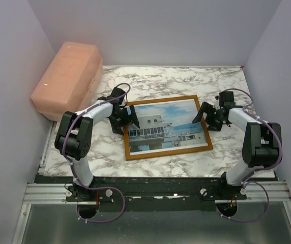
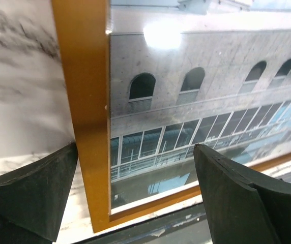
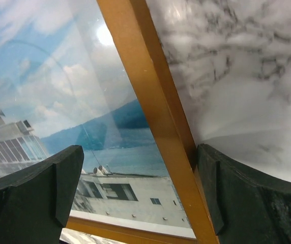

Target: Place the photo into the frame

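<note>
**Photo sits in its frame, both pincers spread at the ends**

The frame (image 1: 169,153) lies flat on the marble worktop (image 1: 161,81), about midway between the two arms and turned slightly askew to the near edge. The photo (image 1: 166,127) is inside it, picture side up. You can see the white building, blue sky and a strip of sea, with the orange-brown wood running round all four sides. Glare spots in both wrist views fall on the picture surface.

The left pincer (image 1: 129,118) is down at the left end of the frame with its jaws spread wide and nothing between them but the frame rail. In its wrist view one finger (image 2: 31,195) hangs over bare marble and the other (image 2: 239,201) over the building, so the wooden rail (image 2: 87,117) runs up between the two.

The right pincer (image 1: 205,115) is at the opposite end, also spread wide and holding nothing. One finger (image 3: 31,201) is over the print and the other (image 3: 252,198) over the marble, with the rail passing between them. I can't tell whether either pincer actually touches the wood.

A pink plastic box (image 1: 66,81) stands at the back left, against the wall and well apart from the frame.
</note>
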Available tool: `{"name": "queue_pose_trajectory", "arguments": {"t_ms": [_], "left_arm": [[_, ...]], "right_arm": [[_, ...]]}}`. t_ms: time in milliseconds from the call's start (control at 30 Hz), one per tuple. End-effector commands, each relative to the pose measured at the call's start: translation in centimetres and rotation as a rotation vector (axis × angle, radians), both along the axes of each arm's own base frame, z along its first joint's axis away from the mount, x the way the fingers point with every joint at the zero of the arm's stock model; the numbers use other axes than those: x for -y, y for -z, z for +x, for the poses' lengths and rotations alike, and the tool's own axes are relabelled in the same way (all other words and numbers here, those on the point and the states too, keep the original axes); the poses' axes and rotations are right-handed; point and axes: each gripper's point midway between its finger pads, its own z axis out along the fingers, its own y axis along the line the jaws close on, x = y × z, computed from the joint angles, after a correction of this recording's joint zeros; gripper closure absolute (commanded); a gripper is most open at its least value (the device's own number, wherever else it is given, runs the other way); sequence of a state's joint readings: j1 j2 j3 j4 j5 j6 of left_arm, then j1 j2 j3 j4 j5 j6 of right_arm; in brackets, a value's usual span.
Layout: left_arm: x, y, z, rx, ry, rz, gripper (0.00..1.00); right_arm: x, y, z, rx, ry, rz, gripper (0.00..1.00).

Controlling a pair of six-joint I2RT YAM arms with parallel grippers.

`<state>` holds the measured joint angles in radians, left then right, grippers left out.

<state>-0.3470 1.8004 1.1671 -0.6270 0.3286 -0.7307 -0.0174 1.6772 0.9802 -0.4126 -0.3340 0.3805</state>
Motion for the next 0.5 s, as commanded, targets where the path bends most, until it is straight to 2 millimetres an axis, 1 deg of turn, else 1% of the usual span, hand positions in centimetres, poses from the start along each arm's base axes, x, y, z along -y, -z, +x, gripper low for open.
{"name": "queue_pose_trajectory", "arguments": {"t_ms": [0, 100, 233, 333, 400, 467], "left_arm": [[4.5, -2.9, 4.0, 0.136, 0.060, -0.166, 0.05], [4.7, -3.0, 4.1, 0.135, 0.068, -0.169, 0.05], [4.1, -2.6, 3.5, 0.132, 0.074, -0.150, 0.05], [3.1, -2.2, 3.1, 0.138, 0.064, -0.097, 0.04], [2.3, -2.5, 3.1, 0.164, 0.055, -0.057, 0.02], [1.4, -3.3, 3.2, 0.199, 0.049, -0.015, 0.01]], "right_arm": [[-4.5, -0.1, -5.6, -0.167, 0.014, 0.217, 0.00], [-4.2, 0.2, -6.3, -0.163, 0.021, 0.194, 0.00], [-3.8, 0.6, -6.1, -0.177, 0.020, 0.165, 0.00], [-3.4, 0.0, -5.0, -0.150, 0.031, 0.141, 0.00], [-2.9, -0.8, -4.2, -0.122, 0.042, 0.109, 0.00], [-2.3, -2.1, -3.2, -0.077, 0.051, 0.078, 0.00]]}}
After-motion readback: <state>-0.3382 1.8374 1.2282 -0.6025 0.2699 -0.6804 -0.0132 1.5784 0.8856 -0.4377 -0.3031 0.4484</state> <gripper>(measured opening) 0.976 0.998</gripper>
